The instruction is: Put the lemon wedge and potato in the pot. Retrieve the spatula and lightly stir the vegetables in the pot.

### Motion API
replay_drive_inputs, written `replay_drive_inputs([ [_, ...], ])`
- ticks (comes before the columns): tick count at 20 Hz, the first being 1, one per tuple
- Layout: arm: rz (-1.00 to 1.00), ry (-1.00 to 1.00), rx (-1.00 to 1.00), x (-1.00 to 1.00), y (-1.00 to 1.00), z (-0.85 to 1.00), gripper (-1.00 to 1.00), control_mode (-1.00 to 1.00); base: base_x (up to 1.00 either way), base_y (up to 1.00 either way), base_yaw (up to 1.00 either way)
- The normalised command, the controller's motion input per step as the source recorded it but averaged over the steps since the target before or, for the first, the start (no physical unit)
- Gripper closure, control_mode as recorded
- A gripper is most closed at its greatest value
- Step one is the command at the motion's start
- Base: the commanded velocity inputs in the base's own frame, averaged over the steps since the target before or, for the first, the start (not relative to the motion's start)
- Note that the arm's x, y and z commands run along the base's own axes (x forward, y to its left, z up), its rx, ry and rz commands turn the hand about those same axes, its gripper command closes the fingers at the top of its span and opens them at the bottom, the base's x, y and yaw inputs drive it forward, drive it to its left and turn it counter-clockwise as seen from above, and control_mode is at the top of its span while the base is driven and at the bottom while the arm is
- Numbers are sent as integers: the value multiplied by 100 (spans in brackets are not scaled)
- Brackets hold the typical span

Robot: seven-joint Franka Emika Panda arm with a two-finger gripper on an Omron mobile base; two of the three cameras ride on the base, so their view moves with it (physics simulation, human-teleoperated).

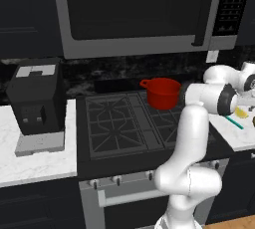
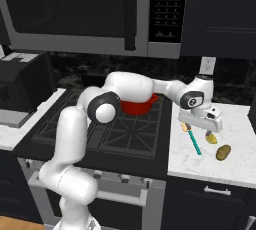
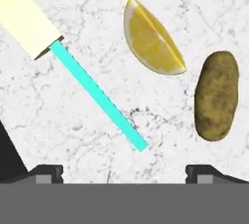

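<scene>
While the arm is hiding much of the pot [image 1: 162, 92] on the stove, its inside is unreadable. Gripper [image 3: 124, 172] hovering spread above the counter; spatula [image 3: 97, 93], lemon wedge [image 3: 151, 38], potato [image 3: 217, 96] lying right of pot.

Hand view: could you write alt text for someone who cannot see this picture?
Looking down on a white marble counter, a yellow lemon wedge lies next to a brown potato. To their left a spatula with a thin teal handle and pale cream blade lies diagonally. The open gripper hangs above, touching nothing.
</scene>
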Motion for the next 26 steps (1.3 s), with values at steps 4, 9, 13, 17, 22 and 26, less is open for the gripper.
replay_drive_inputs([
  [4,41,-10,0,10,-2,-15,-100,-100,0,0,0],
  [9,35,0,0,25,-2,-20,-100,-100,0,0,0],
  [13,7,1,0,18,-18,-19,-100,-100,0,0,0],
  [17,0,3,0,29,-32,-10,-100,-100,0,0,0],
  [22,0,2,0,34,-25,-14,-100,-100,0,0,0],
  [26,2,0,1,16,-31,-22,-100,-100,0,0,0],
])
